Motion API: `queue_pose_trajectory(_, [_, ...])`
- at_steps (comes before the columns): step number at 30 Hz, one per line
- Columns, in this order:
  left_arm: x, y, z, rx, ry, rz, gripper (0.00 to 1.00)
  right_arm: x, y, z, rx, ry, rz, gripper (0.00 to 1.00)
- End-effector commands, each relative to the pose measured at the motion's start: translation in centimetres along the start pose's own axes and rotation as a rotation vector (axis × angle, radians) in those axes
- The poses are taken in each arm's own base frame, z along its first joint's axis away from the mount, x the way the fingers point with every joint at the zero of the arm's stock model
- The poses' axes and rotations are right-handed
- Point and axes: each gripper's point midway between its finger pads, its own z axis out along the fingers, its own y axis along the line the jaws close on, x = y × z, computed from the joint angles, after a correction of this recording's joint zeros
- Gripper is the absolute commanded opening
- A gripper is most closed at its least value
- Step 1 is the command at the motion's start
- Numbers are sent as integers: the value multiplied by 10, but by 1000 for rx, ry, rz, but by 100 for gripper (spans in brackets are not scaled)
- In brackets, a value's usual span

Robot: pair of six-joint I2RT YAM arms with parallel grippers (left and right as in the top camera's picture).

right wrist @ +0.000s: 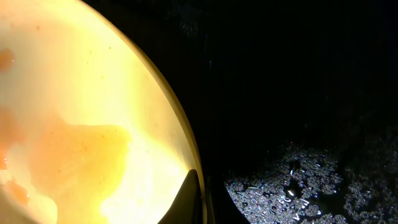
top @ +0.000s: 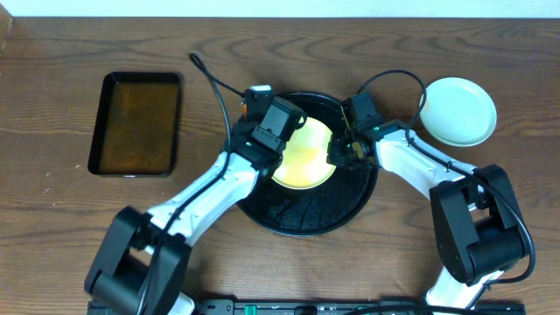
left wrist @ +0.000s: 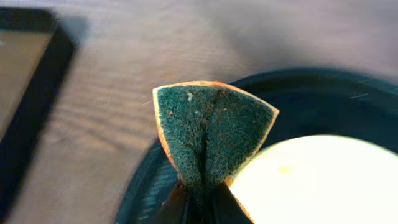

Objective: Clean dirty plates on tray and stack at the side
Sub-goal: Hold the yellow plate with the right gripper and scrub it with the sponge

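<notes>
The left claw [left wrist: 200,208] is pinched narrow on a sponge [left wrist: 211,137], which is folded so that its green scouring face fans out above the fingertips and an orange edge shows round it. The right claw [right wrist: 198,200] is closed just as tightly, its dark fingertips clamped on the rim of the yellow plate [right wrist: 81,124].

That plate lies inside the round tray [top: 306,223], between the two claws: the left one at its upper left edge, the right one at its right edge. The sponge hangs over the tray's rim, just beside the plate; I cannot tell whether they touch. A mint plate [top: 457,111] sits on the worktop [top: 70,236] to the right of the tray, apart from both claws.

The overhead view alone shows both arms, the mint plate and the whole rectangular tray [top: 136,124] of brownish liquid on the left, but the sponge is hidden there. Only the right wrist view shows the orange sauce smear [right wrist: 74,149] on the yellow plate and the wet droplets [right wrist: 292,190] on the tray floor.
</notes>
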Motion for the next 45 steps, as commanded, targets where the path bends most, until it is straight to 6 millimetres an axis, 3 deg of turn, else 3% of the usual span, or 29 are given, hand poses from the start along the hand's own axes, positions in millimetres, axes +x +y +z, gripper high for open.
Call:
queue_pose_trajectory(1, [14, -37, -1, 199, 79, -40, 8, 4, -12, 6, 52, 3, -2, 2])
queue_pose_trajectory(3, [21, -62, 2, 320, 123, -98, 8, 4, -12, 6, 52, 2, -2, 2])
queue_pose_trajectory(6, [31, -80, 15, 385, 155, -116, 8, 4, -12, 6, 51, 2, -2, 2])
queue_pose_trajectory(12, [64, -87, 50, 364, 216, -120, 8, 4, -12, 6, 52, 2, -2, 2])
queue_pose_trajectory(16, [76, -82, 62, 331, 232, -80, 8, 4, -12, 6, 52, 3, -2, 2])
queue_pose_trajectory(21, [64, -54, 74, 224, 160, 39, 8, 4, -12, 6, 52, 3, -2, 2])
queue_pose_trajectory(25, [56, -17, 80, 87, 145, 66, 8, 5, -13, 6, 54, 6, -2, 2])
queue_pose_trajectory(27, [39, 4, 77, 20, 106, 79, 8, 5, -12, 6, 54, 6, -2, 2])
queue_pose_trajectory(30, [16, 8, 62, 31, 53, 98, 8, 5, -12, 6, 54, 5, -2, 2])
queue_pose_trajectory(33, [-16, 4, 34, 71, -32, 62, 8, 4, -12, 6, 52, 3, -2, 2])
queue_pose_trajectory(36, [-28, -6, 14, 156, -50, 46, 8, 4, -12, 6, 52, 3, -2, 2])
queue_pose_trajectory(39, [-12, -36, 2, 345, 52, -38, 8, 4, -12, 6, 52, 2, -2, 2])
queue_pose_trajectory(40, [6, -52, 1, 424, 155, -122, 8, 4, -11, 6, 50, 0, -3, 2])
queue_pose_trajectory(45, [67, -81, 9, 449, 375, -203, 8, 4, -11, 6, 50, 0, -3, 2])
